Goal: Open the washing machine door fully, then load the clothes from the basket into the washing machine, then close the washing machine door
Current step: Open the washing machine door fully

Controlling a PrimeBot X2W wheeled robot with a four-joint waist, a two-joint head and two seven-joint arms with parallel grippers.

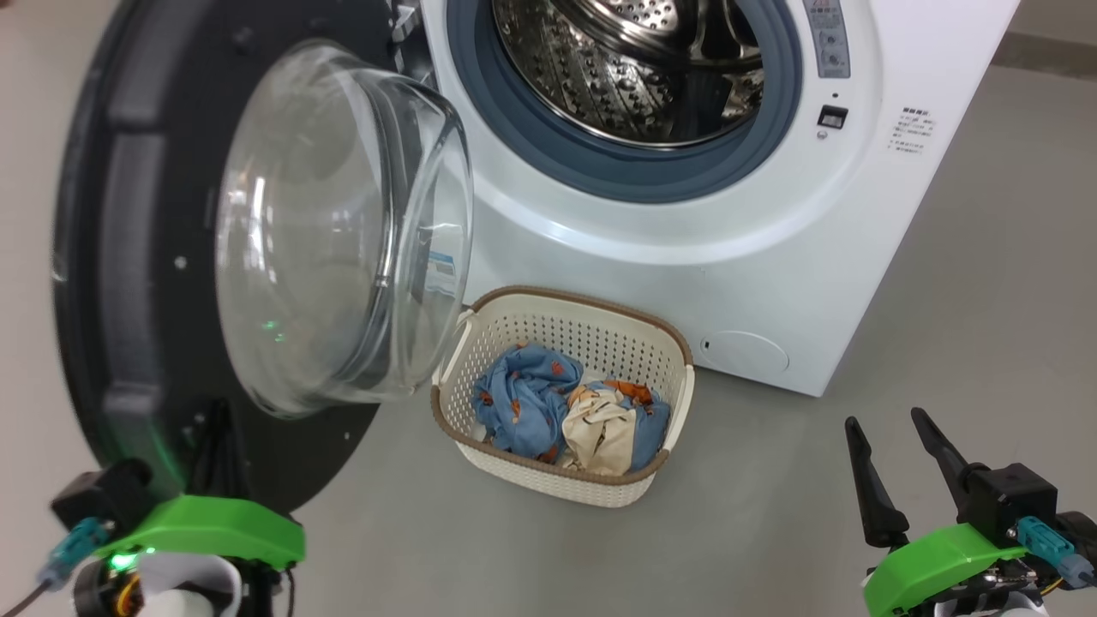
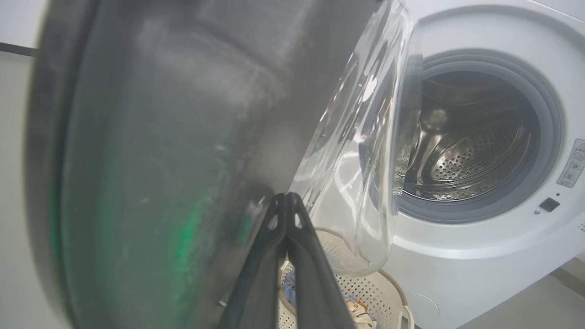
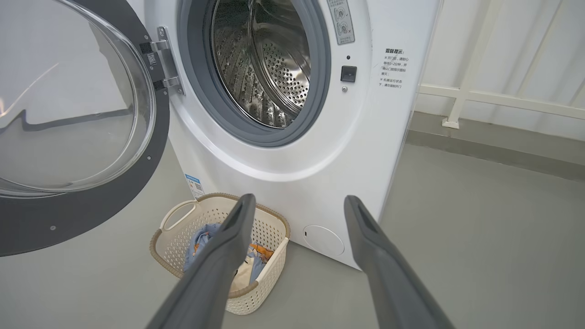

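Washing machine: One big white front-loader. Its mouth gapes at the room and the steel drum is bare, so nothing is loaded yet, I'd say.
Washing machine door: One, hanging out on its hinge to the robot's left with the glass bowl bulging towards the machine. It sits near the basket's left end, so I reckon it wants to go wider before any loading.
Basket: One, on the grey floor right at the machine's foot, below the opening. Handy spot, a short lift up to the drum.
Clothes: All in the basket, in a heap. I make out two blue-and-orange lumps and one cream piece, but the folds hide the exact count.
Left gripper: Fingers pinched tight together, gripping nothing, tips up against the door's dark inner face just beside the glass. Looks like a shove, not a grasp!
Right gripper: Fingers spread wide and empty, low on the right, well apart from the basket. Waiting its turn for the clothes, is my guess.
Grippers: Two.
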